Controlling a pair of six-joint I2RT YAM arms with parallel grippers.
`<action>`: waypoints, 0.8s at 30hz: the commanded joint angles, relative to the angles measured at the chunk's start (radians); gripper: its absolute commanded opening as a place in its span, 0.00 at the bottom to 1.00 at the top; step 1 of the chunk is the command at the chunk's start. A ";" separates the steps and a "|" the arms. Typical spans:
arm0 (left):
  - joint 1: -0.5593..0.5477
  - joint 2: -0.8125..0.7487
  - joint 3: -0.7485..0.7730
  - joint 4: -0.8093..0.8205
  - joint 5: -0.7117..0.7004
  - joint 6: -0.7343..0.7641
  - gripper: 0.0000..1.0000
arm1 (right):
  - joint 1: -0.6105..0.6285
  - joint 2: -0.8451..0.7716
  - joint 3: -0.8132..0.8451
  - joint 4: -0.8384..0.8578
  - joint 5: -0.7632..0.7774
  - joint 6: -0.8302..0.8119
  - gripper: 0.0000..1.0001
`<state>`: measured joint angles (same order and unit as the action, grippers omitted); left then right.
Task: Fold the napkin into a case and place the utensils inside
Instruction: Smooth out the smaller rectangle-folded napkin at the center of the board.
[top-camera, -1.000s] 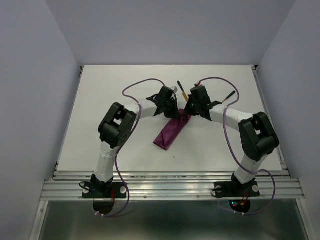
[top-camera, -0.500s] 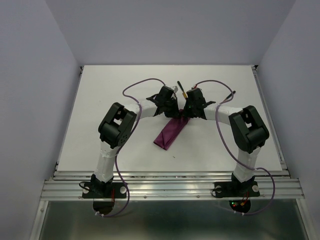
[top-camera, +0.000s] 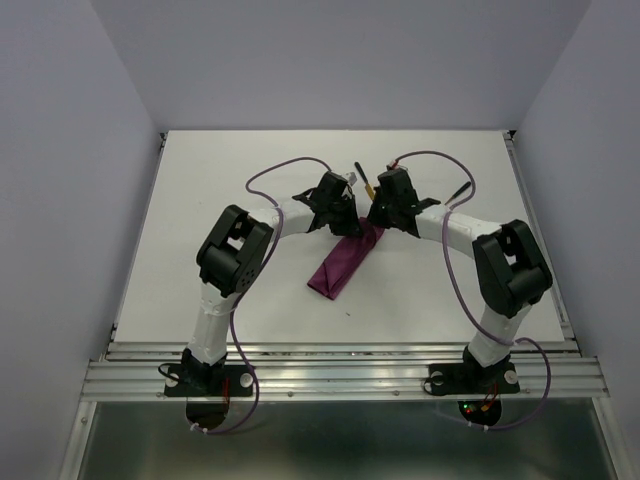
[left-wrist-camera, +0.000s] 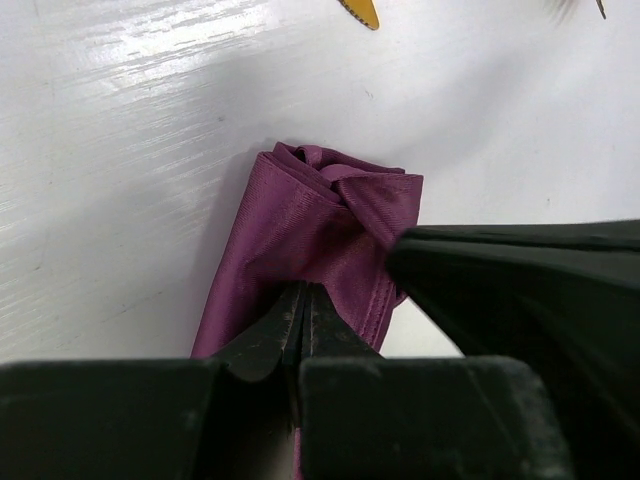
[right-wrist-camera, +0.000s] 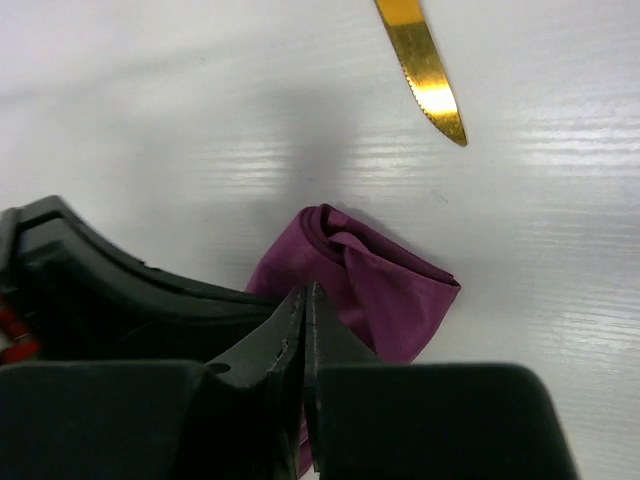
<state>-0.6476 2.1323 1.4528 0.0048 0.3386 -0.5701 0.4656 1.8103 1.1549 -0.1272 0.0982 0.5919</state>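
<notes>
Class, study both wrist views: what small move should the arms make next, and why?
Probably ease the two grippers slightly apart to open the mouth of the case. The left gripper and right gripper are both shut on its far end, side by side, and the knife lies just beyond, not yet inside.

Tight above case (top-camera: 338, 266): left tool (left-wrist-camera: 302, 300), right tool (right-wrist-camera: 304, 300)

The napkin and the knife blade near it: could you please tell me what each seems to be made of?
The napkin: woven cloth, slightly shiny; fine ribbed weave and soft creases show. The knife blade: probably polished gold-coloured metal, given its bright glare and serrated edge; coated plastic is possible.
</notes>
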 joint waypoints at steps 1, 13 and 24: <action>-0.004 -0.051 0.011 0.024 0.019 -0.001 0.00 | -0.004 -0.089 0.000 0.015 0.060 -0.024 0.07; -0.006 -0.045 0.014 0.024 0.022 -0.005 0.00 | -0.004 -0.035 -0.004 -0.042 0.123 -0.089 0.31; -0.014 -0.029 0.034 0.023 0.028 -0.017 0.00 | -0.004 -0.014 -0.009 -0.045 0.094 -0.110 0.28</action>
<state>-0.6525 2.1323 1.4528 0.0105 0.3489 -0.5827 0.4656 1.7847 1.1419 -0.1753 0.1860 0.5076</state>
